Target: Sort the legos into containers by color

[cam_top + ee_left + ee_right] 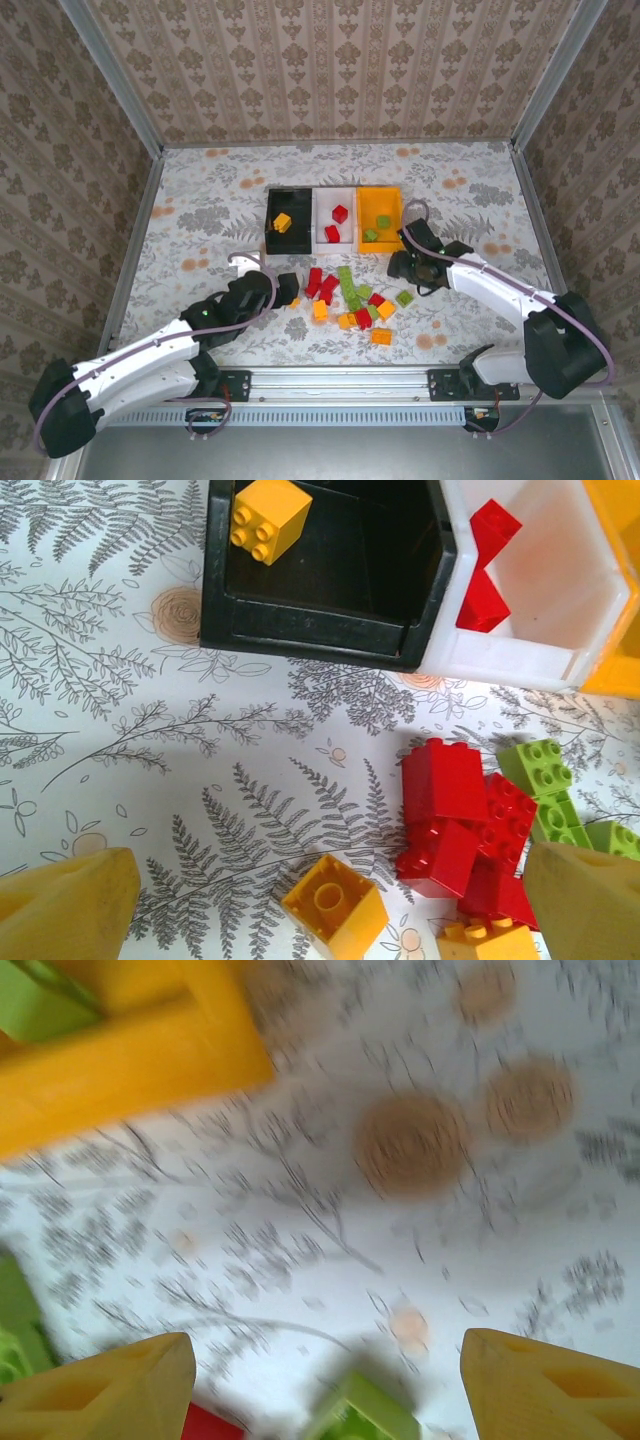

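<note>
1. The white bin point(348, 238) holds two red bricks point(340, 213). The black bin point(298, 240) touching its left side holds an orange brick point(282, 222), and the orange bin point(368, 208) on its right holds two green bricks point(383, 221).
2. The loose bricks point(350, 295) lie heaped on the counter point(200, 200) in front of the white bin.
3. The left pincer point(290, 290), front-left of the white bin, is spread wide and grips nothing; a loose orange piece point(335, 905) lies on the counter below its fingers.
4. The right pincer point(405, 265), front-right of the white bin, is spread wide and empty.
</note>
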{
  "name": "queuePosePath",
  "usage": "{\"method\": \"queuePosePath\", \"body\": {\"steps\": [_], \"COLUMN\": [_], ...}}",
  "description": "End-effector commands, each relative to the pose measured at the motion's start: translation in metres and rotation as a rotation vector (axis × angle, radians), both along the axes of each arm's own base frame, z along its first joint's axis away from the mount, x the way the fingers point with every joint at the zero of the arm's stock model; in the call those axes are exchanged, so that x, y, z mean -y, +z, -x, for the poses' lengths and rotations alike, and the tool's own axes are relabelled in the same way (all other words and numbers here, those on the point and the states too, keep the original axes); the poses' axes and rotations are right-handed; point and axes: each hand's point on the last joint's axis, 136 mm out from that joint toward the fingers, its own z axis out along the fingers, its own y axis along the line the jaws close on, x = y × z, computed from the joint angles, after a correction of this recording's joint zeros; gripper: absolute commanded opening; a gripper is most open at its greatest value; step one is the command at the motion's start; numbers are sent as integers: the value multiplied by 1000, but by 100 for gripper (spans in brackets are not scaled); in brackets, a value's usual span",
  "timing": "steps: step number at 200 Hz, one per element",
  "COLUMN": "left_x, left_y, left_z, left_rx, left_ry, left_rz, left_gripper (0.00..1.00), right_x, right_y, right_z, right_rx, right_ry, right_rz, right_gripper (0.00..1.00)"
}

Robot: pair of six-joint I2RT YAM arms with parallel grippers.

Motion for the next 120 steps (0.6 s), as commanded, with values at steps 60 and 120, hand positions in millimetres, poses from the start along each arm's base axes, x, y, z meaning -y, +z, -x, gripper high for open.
{"method": "queuePosePath", "body": {"steps": [60, 120], "left_x": [-9, -12], "left_y": [-6, -10], "left_z": [3, 4], "left_rx": [-2, -4], "left_ry": [18, 30], "left_rz": [24, 32], "left_gripper": [100, 100], "right_x": [-11, -4], "right_y": [-36, -50], "right_z": [39, 52], "right_rx": [-154, -245], "right_ry": [21, 54], "right_rz": [9, 107], "right_gripper": [71, 66]}}
